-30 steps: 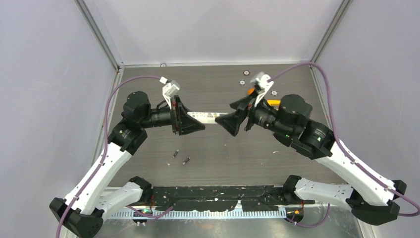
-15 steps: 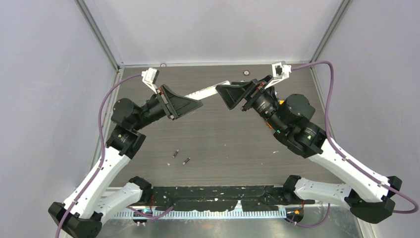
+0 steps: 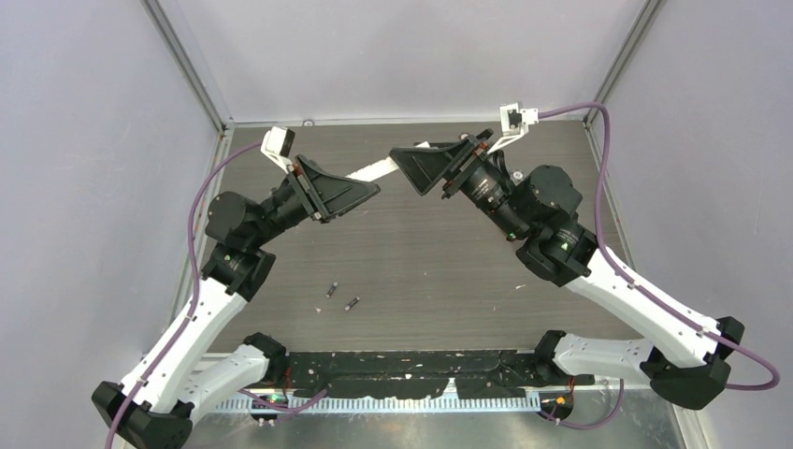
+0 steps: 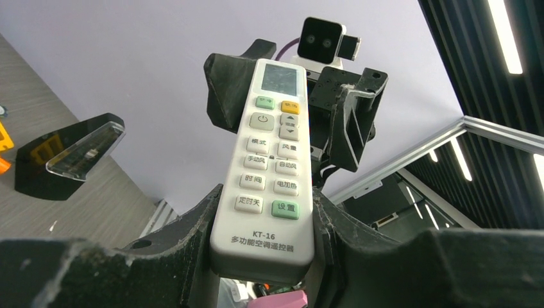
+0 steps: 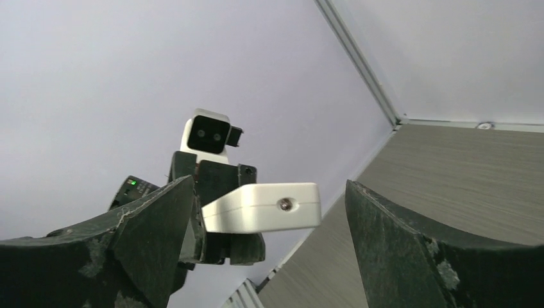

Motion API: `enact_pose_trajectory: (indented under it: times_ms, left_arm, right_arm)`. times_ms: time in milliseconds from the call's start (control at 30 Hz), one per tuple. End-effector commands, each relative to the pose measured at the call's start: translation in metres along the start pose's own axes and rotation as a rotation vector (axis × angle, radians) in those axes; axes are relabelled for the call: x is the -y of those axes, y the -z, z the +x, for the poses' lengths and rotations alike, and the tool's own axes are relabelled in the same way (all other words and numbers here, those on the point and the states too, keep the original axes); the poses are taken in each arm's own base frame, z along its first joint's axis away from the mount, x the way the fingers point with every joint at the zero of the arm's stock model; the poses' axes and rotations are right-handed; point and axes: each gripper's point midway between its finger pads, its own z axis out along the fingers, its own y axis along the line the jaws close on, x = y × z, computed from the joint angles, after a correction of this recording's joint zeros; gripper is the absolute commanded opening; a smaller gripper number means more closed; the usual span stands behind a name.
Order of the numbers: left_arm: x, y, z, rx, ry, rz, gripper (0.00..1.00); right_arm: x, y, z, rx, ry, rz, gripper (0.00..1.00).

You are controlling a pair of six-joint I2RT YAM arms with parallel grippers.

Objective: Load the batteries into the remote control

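The remote control (image 4: 272, 160) is a slim white bar with greenish buttons and a small screen. My left gripper (image 4: 263, 237) is shut on its lower end and holds it up off the table, face toward the left wrist camera. From above, the remote (image 3: 379, 169) slants from my left gripper (image 3: 365, 190) up to my right gripper (image 3: 409, 165). My right gripper (image 5: 269, 192) is open, with the remote's far end (image 5: 263, 207) between its fingers, close to the left finger and apart from the right one. Two dark batteries (image 3: 331, 291) (image 3: 353, 303) lie on the table in front.
The enclosure's back wall and corner frame (image 3: 224, 120) are close behind both grippers. An orange item (image 4: 3, 138) shows at the left edge of the left wrist view, beside a dark wedge with a clear face (image 4: 70, 157). A white speck (image 3: 520, 286) lies at front right.
Both grippers have risen and swung toward the back of the table with the remote between them. The remote has gone from lying level to slanting. The batteries have not moved.
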Motion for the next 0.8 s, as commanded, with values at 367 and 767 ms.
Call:
enact_pose_trajectory:
  times_ms: [367,767]
  left_arm:
    - [0.016,0.005,0.001,-0.003,-0.092,0.066,0.3]
    - [-0.029,0.029,0.015,-0.092,-0.443,-0.145,0.93]
  right_arm:
    - [-0.041,-0.013,-0.021,0.033,-0.106,-0.149,0.41]
    - [-0.033,-0.012,-0.018,-0.04,-0.098,-0.124,0.3]
